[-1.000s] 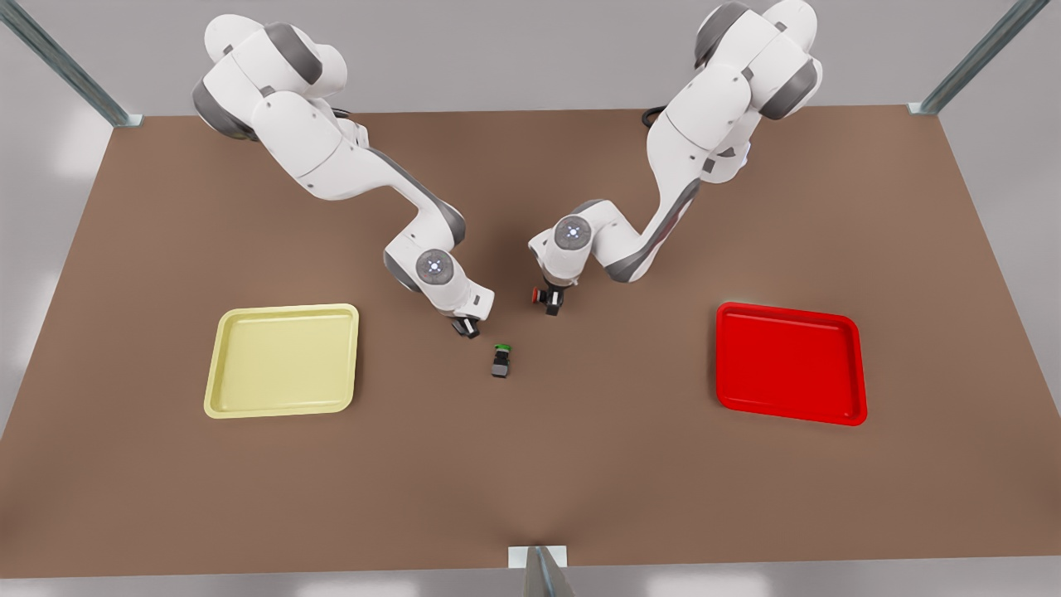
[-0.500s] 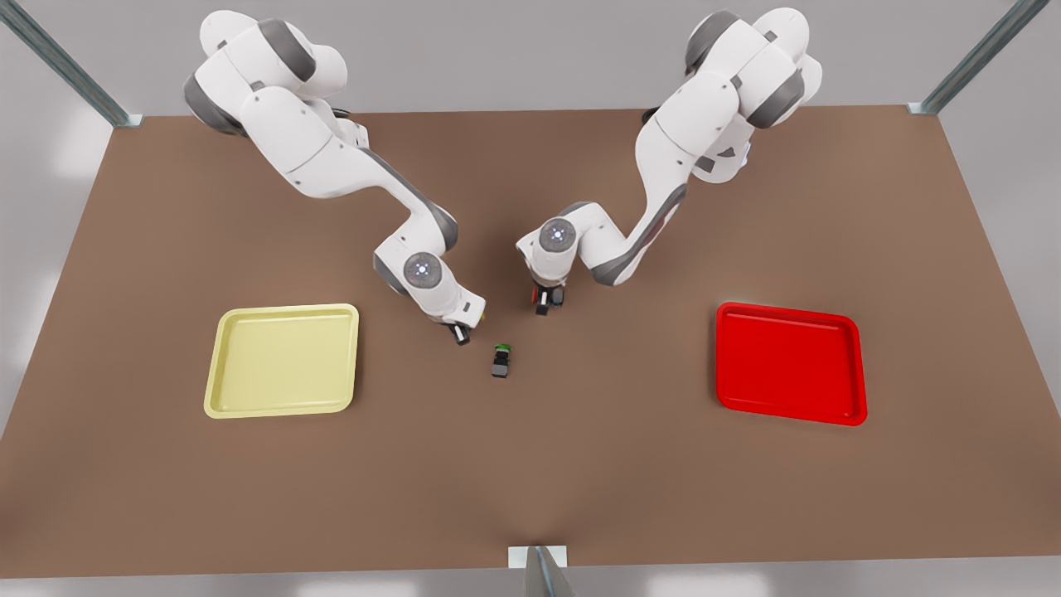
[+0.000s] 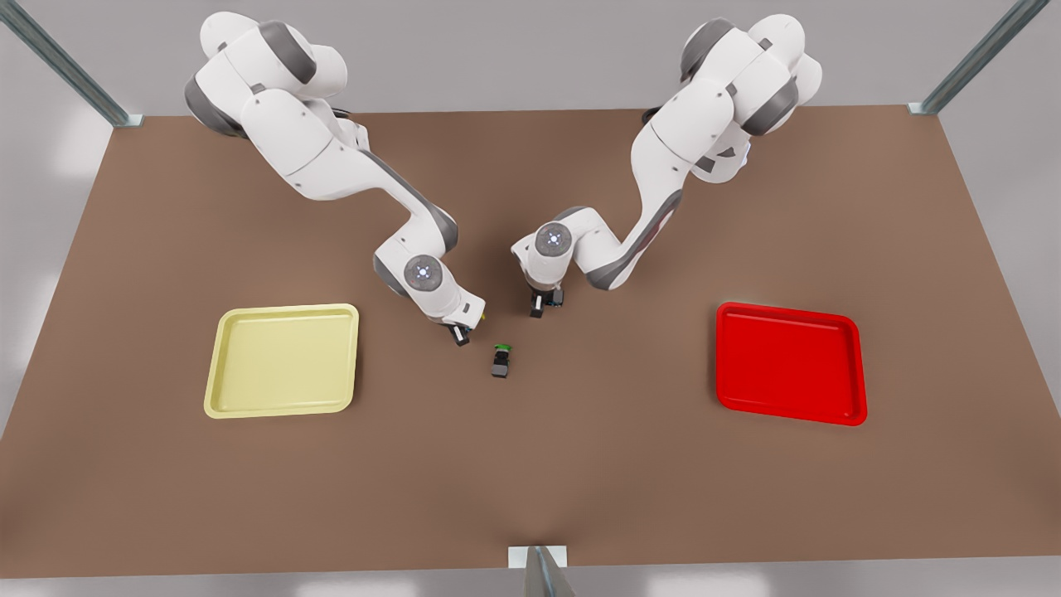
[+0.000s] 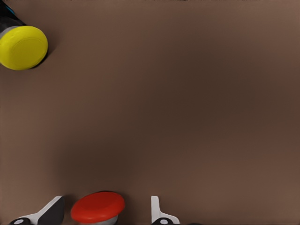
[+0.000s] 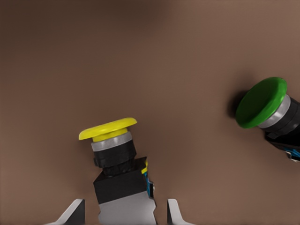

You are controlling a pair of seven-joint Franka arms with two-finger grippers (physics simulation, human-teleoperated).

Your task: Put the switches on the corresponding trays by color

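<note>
The red switch point(image 4: 98, 208) sits on the table between the spread fingers of my left gripper point(image 4: 106, 201), which belongs to the arm on the front view's right point(image 3: 540, 308); the fingers do not touch it. My right gripper point(image 5: 125, 202), on the front view's left arm point(image 3: 458, 333), is open astride the dark body of the yellow switch point(image 5: 115, 154). The green switch point(image 3: 501, 360) lies just beside it point(image 5: 262, 103). The yellow cap point(image 4: 22, 47) also appears farther off in the left wrist view. The yellow tray point(image 3: 282, 361) and the red tray point(image 3: 787, 365) hold nothing.
The brown table point(image 3: 530, 464) reaches far around both trays. The two grippers work close together near its middle, with the green switch just in front of them. Metal frame posts point(image 3: 970, 62) stand at the back corners.
Both arms have dropped lower over their switches. The arm on the front view's right shifted a little leftward, and the red cap now lies under its gripper in the front view.
</note>
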